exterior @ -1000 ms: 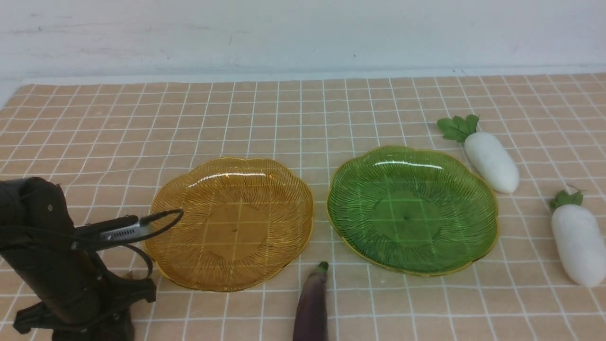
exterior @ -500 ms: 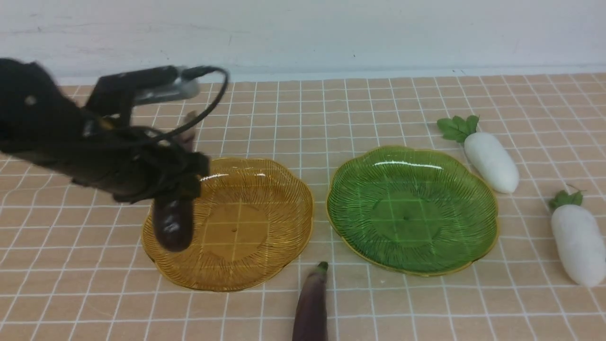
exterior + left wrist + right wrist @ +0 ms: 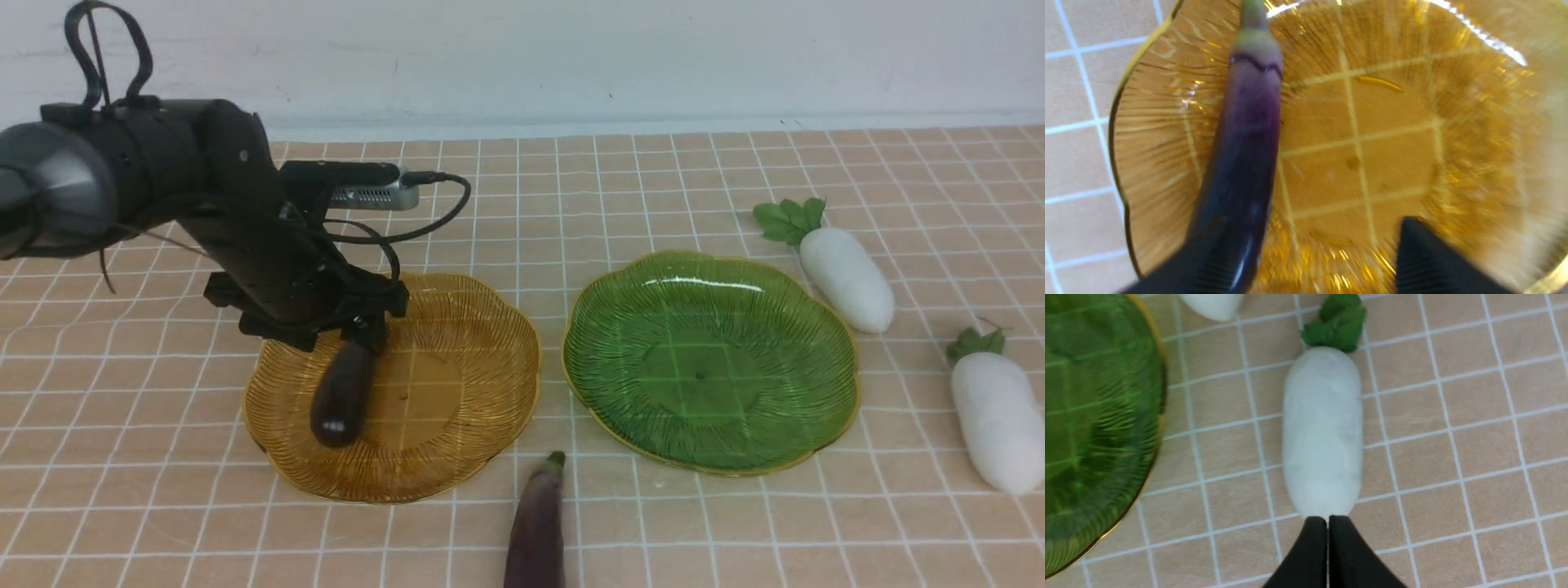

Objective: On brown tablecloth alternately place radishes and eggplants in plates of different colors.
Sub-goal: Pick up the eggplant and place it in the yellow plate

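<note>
A dark purple eggplant [image 3: 343,392] [image 3: 1241,155] lies in the left part of the amber plate [image 3: 490,327] [image 3: 1412,122]. My left gripper [image 3: 353,328] [image 3: 1314,249] hangs just over it, open. One finger rests by the eggplant's side and the other stands far off it. A second eggplant [image 3: 537,523] lies on the brown tablecloth [image 3: 571,196] in front of the plates. The green plate [image 3: 710,363] [image 3: 1094,416] holds nothing. Two white radishes [image 3: 845,273] [image 3: 998,420] lie to its right. My right gripper [image 3: 1327,522] is shut, well above the table; it is out of the front view.
A white wall runs along the cloth's far edge. The left arm's cable [image 3: 424,220] loops above the amber plate's back rim. The tip of the other radish [image 3: 1212,304] shows at the edge of the right wrist view.
My left arm rose from the near left corner with an eggplant, carried it over the amber plate and lowered it. Its jaws have opened. The right arm has moved too.
</note>
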